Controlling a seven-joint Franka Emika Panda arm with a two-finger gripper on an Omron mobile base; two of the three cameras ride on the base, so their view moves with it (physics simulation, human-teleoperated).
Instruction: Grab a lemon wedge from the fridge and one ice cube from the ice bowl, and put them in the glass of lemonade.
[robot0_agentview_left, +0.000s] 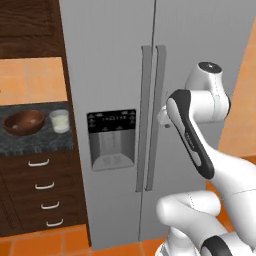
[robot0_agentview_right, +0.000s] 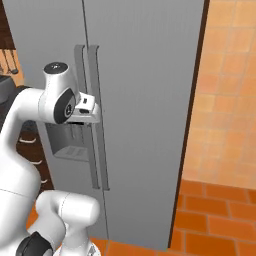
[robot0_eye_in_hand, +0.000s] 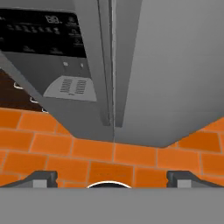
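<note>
Fridge (robot0_agentview_left: 115, 65) doors are seen shut, the claw (robot0_eye_in_hand: 112, 178) spread wide just before the handles (robot0_agentview_left: 152, 117) (nothing gripped). Ice bowl (robot0_agentview_left: 23, 122) and glass of lemonade (robot0_agentview_left: 59, 120) are set together on the desk (robot0_agentview_left: 35, 142).

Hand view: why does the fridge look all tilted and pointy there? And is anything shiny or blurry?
Hand view: the tall grey steel fridge looks slanted because the camera looks steeply down its doors toward the orange tile floor. Left base view: flat even light, no glare on the steel, edges slightly soft. Right base view: the same.
</note>
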